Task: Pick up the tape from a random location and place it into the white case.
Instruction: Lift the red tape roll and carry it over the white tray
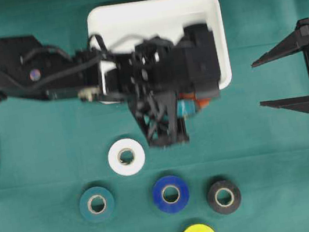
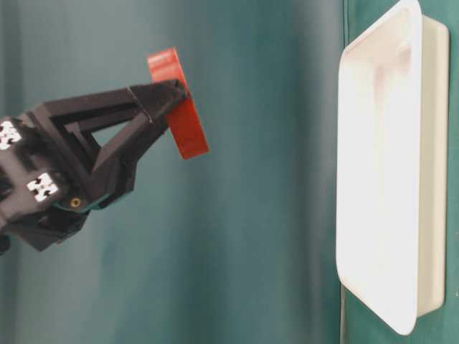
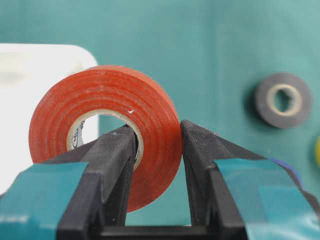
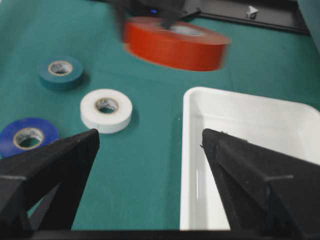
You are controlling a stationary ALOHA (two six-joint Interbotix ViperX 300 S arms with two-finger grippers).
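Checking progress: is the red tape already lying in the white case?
No, the left gripper holds the red tape in the air beside the white case.

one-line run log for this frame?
left pincer: shut on red tape roll | roll: airborne, not yet in white case | right pincer: open, idle

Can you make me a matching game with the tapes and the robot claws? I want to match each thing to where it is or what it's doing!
Things:
1. red tape
2. white tape
3. white case
4. right gripper

Places or states:
A. wide open, holding nothing
B. lying flat on the green cloth
C. pinched in the left gripper, up in the air
D. nothing seen inside it

Pairs: 1-C, 2-B, 3-D, 4-A
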